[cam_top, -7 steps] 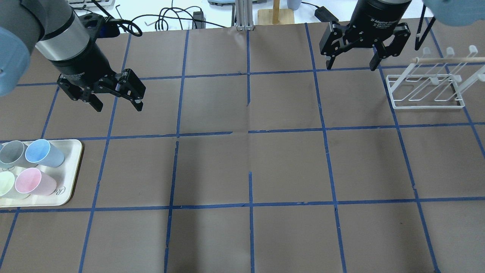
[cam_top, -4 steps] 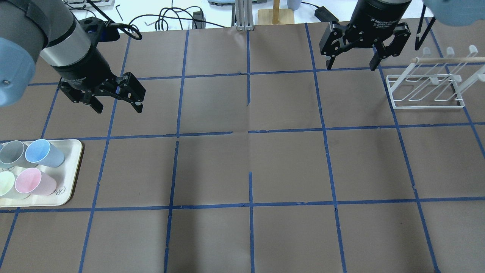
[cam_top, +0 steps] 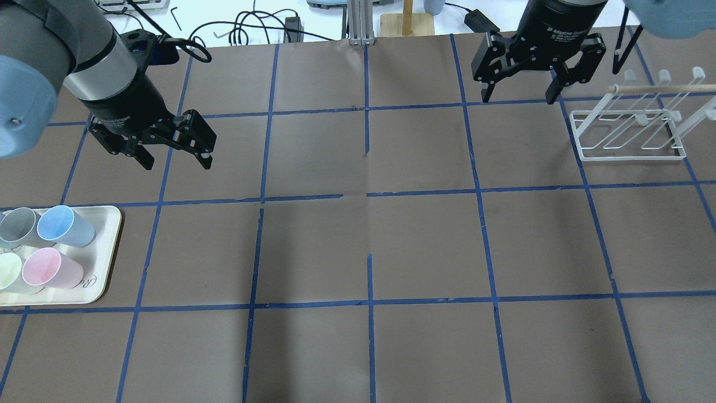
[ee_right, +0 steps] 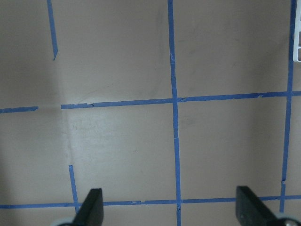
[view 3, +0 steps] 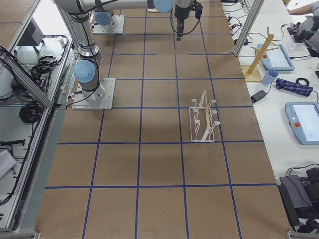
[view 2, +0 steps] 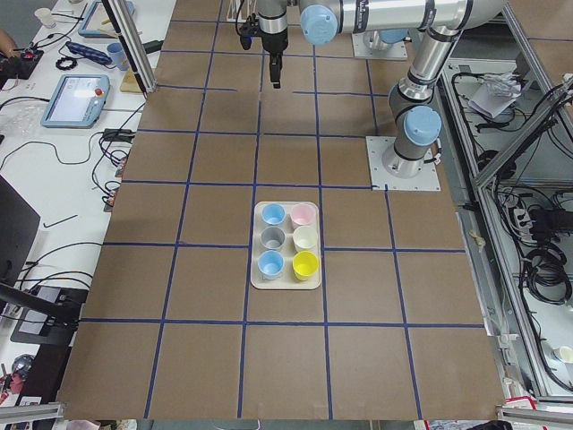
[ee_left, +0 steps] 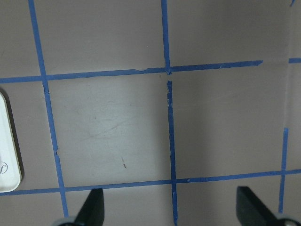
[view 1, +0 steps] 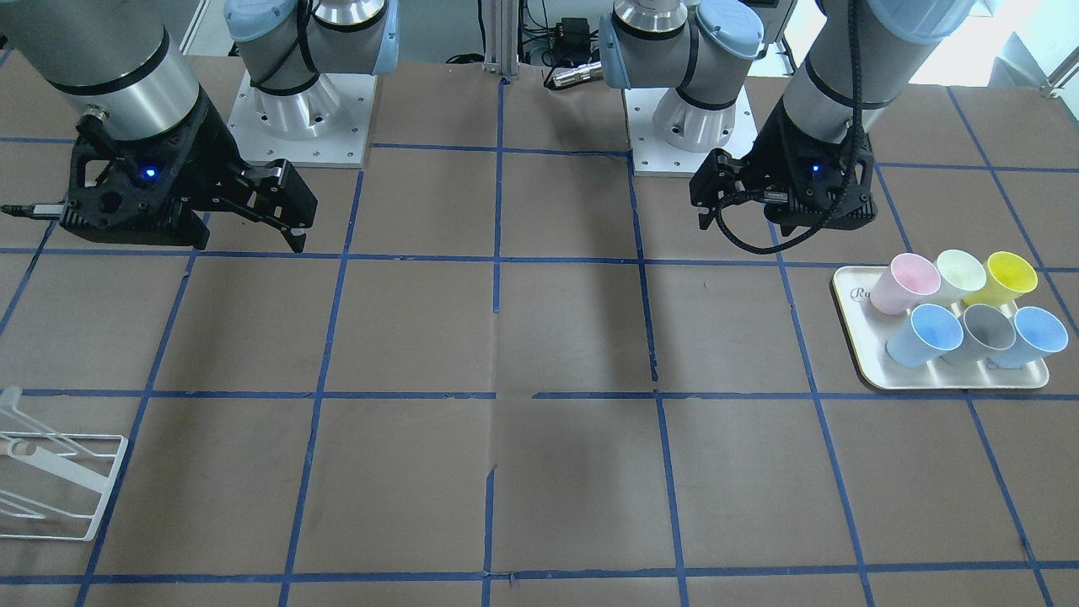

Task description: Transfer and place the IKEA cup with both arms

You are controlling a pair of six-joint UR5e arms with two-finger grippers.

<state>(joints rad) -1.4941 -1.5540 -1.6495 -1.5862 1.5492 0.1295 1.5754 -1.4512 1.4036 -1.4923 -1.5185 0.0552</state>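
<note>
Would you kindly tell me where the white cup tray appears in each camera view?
Front-facing: tray at mid-right.
Overhead: tray at lower left, cut by the edge.
Exterior left: tray near the centre.
Exterior right: not in it.
Left wrist: a sliver of the tray at the left edge.
Right wrist: not in it.
Shared landmark: the blue tape grid.

The left gripper (cam_top: 177, 162) hung wide-jawed and empty over the table's far left part, well apart from the tray (cam_top: 114, 246) at the left edge, which held a blue cup (cam_top: 64, 225), a grey cup (cam_top: 19, 224), a pink cup (cam_top: 50, 267) and a pale green cup (cam_top: 8, 271). The right gripper (cam_top: 519, 99) was likewise spread near the far edge, beside the white wire rack (cam_top: 629, 146).
</note>
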